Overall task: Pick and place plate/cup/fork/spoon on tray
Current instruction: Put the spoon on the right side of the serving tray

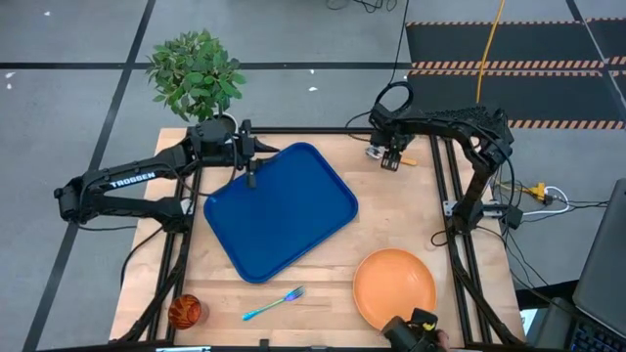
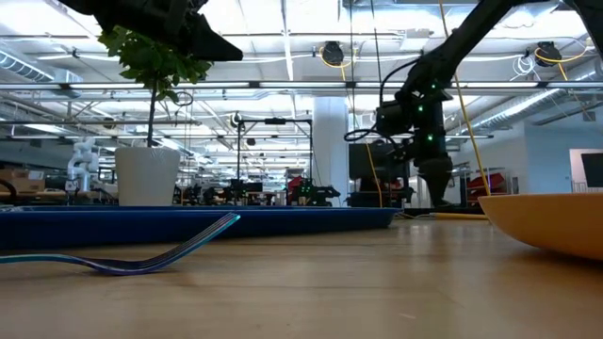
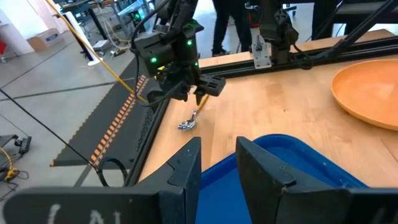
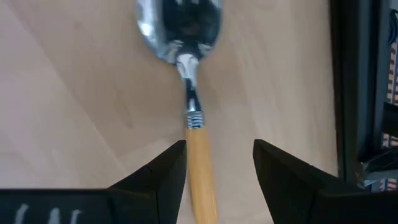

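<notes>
From above, my right fingers hang spread over the spoon at the far right side of the table, while my left fingers, also spread and holding nothing, hover over the far edge of the empty blue tray. The orange plate lies at the near right, the fork near the front edge, the cup at the near left corner.

At table height, the fork arches in the foreground before the tray; the plate fills the right.

My left wrist camera shows my right arm poised above the spoon.

My right wrist camera shows the orange handle running between my spread fingers, the silver bowl ahead. The handle sits nearer one finger, so closing could skid it sideways or pinch it off-centre; its slim, flat lie risks my tips scraping the wood.
</notes>
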Controlling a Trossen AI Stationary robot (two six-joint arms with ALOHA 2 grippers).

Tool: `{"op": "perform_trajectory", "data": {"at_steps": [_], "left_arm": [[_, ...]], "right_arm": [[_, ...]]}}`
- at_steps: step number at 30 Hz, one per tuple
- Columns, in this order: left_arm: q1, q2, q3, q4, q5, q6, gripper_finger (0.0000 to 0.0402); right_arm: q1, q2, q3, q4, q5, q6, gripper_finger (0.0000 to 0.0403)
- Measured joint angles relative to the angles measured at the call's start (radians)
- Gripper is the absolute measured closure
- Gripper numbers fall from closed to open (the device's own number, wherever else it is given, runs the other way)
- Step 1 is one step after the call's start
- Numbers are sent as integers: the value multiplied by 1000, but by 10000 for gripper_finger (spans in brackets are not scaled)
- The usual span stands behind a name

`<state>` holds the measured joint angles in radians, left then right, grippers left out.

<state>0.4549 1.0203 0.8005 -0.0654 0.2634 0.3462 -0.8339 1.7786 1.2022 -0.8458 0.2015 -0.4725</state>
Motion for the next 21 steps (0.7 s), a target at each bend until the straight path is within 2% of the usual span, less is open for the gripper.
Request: {"op": "perform_trajectory", "data": {"at_steps": [6, 21], "left_arm": [[0, 0, 0, 0, 1, -4, 298], [-1, 0, 0, -6, 1, -18, 298]], "right_arm": [[-27, 1, -2, 13, -84, 5, 222], [-36, 72, -18, 77, -98, 2, 223]]}}
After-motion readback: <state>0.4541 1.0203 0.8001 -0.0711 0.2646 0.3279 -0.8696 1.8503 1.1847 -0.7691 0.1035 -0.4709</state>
